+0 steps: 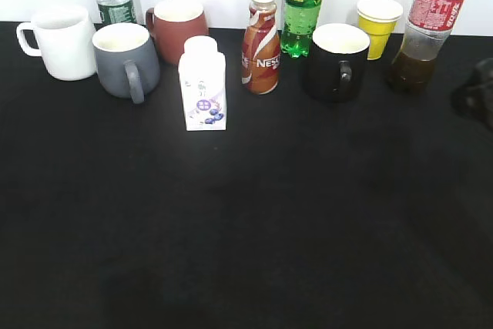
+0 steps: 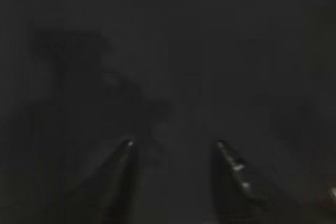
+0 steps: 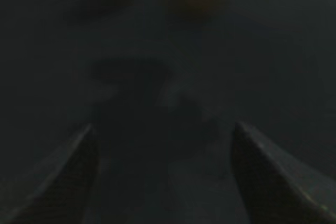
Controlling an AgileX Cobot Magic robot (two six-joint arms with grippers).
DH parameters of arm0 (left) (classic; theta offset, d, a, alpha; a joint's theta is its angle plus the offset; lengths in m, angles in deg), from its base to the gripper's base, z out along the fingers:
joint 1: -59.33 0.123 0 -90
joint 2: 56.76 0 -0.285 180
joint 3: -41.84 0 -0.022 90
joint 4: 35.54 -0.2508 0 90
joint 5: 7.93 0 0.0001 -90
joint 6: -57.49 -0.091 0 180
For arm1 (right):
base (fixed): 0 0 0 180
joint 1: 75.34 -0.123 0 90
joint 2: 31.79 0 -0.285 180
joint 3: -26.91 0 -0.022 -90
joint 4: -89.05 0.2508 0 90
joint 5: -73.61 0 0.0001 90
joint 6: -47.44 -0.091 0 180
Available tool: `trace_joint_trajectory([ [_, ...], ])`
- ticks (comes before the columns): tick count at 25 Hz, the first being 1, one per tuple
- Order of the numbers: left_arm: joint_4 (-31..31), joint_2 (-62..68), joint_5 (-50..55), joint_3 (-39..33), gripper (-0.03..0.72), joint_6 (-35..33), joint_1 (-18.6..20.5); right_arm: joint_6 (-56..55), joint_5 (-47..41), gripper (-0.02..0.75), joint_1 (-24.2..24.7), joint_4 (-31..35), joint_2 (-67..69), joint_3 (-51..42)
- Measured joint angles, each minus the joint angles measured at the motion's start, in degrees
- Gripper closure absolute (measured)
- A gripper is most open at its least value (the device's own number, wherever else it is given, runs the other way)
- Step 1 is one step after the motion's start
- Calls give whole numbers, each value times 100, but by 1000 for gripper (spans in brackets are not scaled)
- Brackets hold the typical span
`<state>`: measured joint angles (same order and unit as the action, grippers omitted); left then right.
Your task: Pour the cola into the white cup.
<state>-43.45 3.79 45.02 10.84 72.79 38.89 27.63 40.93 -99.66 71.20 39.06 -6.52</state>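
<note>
The cola (image 1: 433, 25) is stood upright at the far right of the black table (image 1: 254, 221), just beside the yellow paper cup (image 1: 377, 25); only its lower part is filled, so it is judged fairly light, though the thin plastic is likely yielding and smooth. A hold about the labelled waist is advised. The white cup (image 1: 65, 42) is set far left, well apart. The left gripper (image 2: 174, 145) and right gripper (image 3: 164, 129) are seen spread, holding nothing.
</note>
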Motion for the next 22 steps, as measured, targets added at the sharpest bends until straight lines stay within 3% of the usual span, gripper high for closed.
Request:
trace_joint_trajectory([
  [3,710,-821,1257,36,315,-885,-10,569,-1792,143,-137,659,-1109,185],
  [7,791,-2313,1669,-157,257,-982,-10,825,-3235,143,-137,1089,-3276,62],
  [12,791,-4403,1735,-1305,255,-1164,-10,1135,-3408,144,-137,1153,-5801,-1044],
  [16,741,-4571,1429,-1397,255,-1218,-10,1367,-2852,143,-142,1470,-5973,-1453],
  [22,757,-4571,812,-1644,255,-1243,-10,1386,-2719,144,-148,1507,-5973,-1485],
])
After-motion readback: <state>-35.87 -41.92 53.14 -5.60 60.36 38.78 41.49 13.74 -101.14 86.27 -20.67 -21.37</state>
